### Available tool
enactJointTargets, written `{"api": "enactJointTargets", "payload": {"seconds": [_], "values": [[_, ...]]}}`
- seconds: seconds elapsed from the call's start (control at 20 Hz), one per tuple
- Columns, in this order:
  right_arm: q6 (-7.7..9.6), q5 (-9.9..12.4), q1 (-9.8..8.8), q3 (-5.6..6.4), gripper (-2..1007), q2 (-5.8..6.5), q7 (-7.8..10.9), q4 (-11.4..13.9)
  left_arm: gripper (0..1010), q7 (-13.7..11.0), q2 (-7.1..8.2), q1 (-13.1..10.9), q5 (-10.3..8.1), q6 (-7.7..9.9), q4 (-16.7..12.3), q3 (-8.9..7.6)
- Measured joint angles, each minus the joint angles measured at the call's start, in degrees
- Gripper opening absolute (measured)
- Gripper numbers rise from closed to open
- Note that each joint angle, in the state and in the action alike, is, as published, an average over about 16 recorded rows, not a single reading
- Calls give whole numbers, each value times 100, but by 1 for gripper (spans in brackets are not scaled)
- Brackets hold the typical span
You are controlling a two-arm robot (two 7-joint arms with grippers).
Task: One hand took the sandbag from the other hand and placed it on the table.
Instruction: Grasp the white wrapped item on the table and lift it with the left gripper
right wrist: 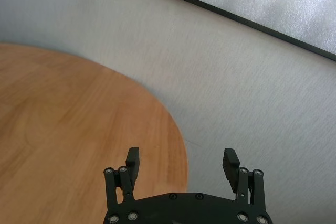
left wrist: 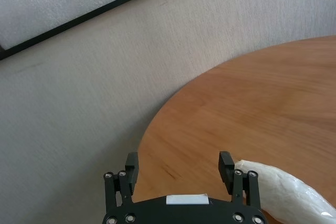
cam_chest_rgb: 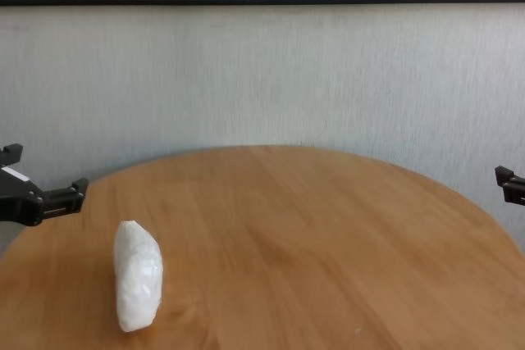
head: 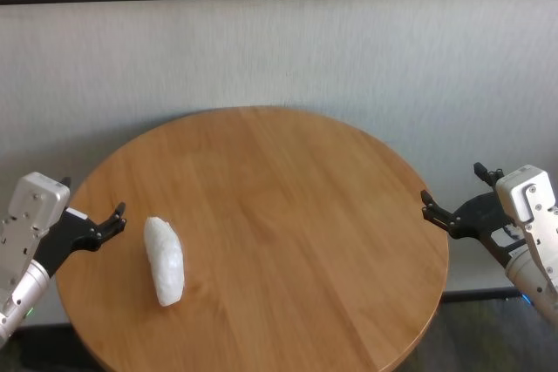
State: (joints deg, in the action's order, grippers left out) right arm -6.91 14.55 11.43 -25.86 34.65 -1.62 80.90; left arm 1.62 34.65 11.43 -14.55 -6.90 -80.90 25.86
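The sandbag [head: 164, 260] lay on the table [head: 288, 215] at lower left of the head view. The left gripper [head: 91, 219] hovered beside it at the frame's left edge, the right gripper [head: 453, 193] at the table's right rim.

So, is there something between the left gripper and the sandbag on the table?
Nothing visible. The sandbag lies alone on the table, and the left gripper, open, sits just beside it at the table's left edge with bare wood between them. The right gripper is open at the far right edge.
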Motion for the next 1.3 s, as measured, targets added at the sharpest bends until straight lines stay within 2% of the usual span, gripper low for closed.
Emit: {"api": "enactJointTargets", "payload": {"seconds": [1.15,1.3], "values": [[0,0,0,0,1001,0,0,0,1002,-5,0,0,-1,2,-1,-1],[0,0,0,0,1001,0,0,0,1002,-35,21,-12,-21,80,-44,-14]]}}
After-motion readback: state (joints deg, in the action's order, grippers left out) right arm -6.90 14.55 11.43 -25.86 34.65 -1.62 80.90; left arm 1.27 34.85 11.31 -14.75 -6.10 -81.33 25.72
